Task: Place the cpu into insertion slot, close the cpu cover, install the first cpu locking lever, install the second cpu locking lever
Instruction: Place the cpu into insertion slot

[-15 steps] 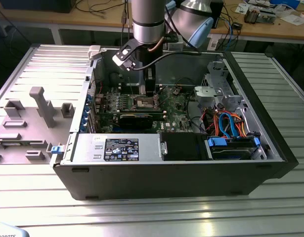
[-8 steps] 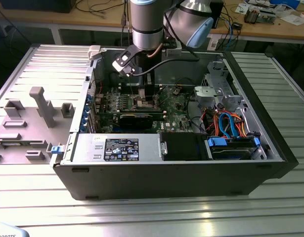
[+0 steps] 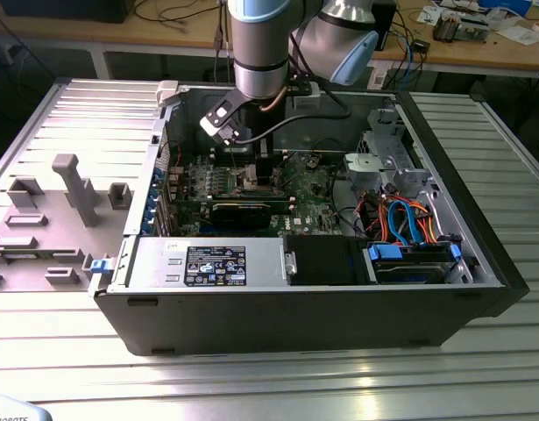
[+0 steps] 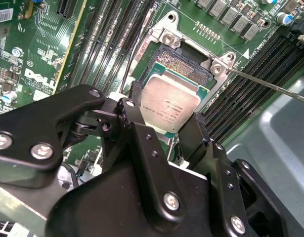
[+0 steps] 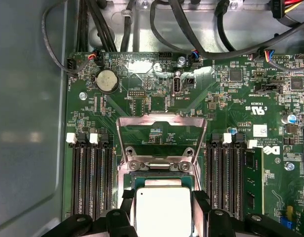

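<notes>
The cpu (image 4: 171, 104), a small square chip with a dull silver top, sits between my gripper's (image 4: 166, 127) two black fingers, which press on its opposite edges. It hangs slightly tilted, just over the insertion slot (image 4: 187, 61), whose dark pin field shows beyond the chip's far edge. The cpu cover (image 5: 161, 119), a silvery frame with a square opening, is swung open and lies back over the green motherboard (image 5: 231, 94). A thin metal locking lever (image 4: 270, 87) sticks out beside the slot. In the exterior view the gripper (image 3: 258, 171) reaches down into the open computer case.
Long black memory slots (image 5: 90, 182) flank the slot on both sides. A long black card (image 3: 243, 213) lies in front of the gripper. The power supply (image 3: 208, 263), a drive cage (image 3: 387, 162), orange and blue cables (image 3: 400, 219) and the case walls hem in the board.
</notes>
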